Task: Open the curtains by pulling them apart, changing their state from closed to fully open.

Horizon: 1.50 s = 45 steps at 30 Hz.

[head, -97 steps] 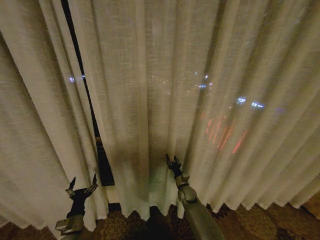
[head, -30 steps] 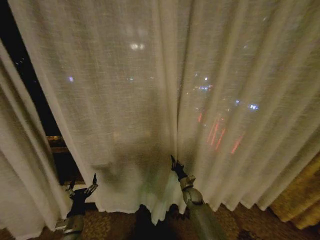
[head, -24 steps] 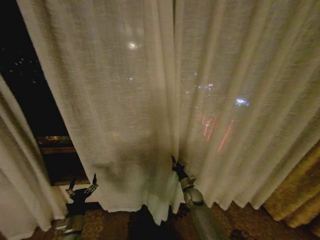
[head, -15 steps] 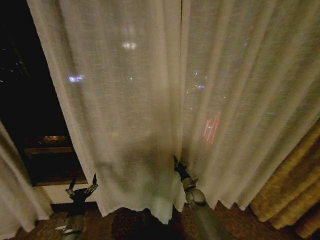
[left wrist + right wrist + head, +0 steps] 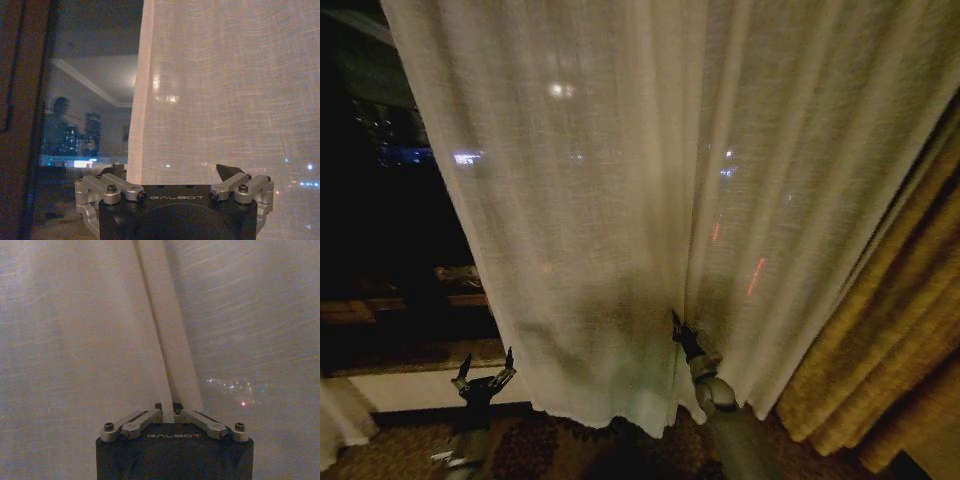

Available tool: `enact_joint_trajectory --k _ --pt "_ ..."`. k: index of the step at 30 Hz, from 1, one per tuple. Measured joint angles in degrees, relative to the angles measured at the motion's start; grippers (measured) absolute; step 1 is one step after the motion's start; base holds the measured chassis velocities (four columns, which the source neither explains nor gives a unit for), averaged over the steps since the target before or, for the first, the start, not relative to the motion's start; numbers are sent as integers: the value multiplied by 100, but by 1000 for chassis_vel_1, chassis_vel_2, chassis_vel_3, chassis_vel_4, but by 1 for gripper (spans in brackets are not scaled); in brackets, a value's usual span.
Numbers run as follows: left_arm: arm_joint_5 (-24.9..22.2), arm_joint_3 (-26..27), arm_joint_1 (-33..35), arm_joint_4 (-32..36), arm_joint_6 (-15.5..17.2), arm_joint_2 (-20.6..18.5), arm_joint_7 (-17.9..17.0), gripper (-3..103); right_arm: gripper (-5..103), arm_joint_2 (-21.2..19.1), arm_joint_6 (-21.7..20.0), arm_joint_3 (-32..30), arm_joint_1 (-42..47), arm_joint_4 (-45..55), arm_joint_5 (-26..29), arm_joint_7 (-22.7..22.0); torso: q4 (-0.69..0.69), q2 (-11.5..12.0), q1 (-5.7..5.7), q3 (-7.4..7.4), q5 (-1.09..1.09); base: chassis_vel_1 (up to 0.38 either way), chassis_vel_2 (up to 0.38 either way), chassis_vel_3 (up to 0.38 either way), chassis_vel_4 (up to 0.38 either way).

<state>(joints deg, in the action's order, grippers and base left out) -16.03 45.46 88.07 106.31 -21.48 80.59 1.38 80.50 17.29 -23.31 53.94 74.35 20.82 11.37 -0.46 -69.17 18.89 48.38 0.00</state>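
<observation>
On both wrists, "GALBOT"; right tool (image 5: 168, 412) pinching a curtain (image 5: 165, 340) pleat, left tool (image 5: 172, 172) spread wide.

Bare window (image 5: 390, 220) left of the curtains (image 5: 650, 200), heavy drape (image 5: 880, 350) at their right

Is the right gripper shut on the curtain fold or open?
Shut: the right gripper pinches a fold of the curtain.
</observation>
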Motion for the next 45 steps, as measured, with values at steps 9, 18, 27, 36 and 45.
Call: enact_joint_trajectory --k 9,18,27,36,45 --pt "0 0 0 0 0 0 0 100 0 -1 -6 -50 23 -1 30 -14 0 0 0 0 -1 -342 -338 347 355" --pt "0 0 0 0 0 0 0 100 0 -12 98 -39 65 7 60 -70 0 -1 0 0 -3 -348 -366 351 377" --pt "0 -1 0 0 0 1 2 100 0 22 253 35 82 -9 -538 -134 -2 -1 -1 0 2 -240 -245 259 239" --pt "0 4 0 0 0 -2 -1 100 0 27 255 134 16 -108 -890 -143 2 -1 -2 -1 -2 1 22 -8 -20" --pt "0 0 0 0 0 0 0 100 0 -41 -3 105 -369 -384 -923 -859 -1 -1 -2 0 1 7 5 -6 -7"
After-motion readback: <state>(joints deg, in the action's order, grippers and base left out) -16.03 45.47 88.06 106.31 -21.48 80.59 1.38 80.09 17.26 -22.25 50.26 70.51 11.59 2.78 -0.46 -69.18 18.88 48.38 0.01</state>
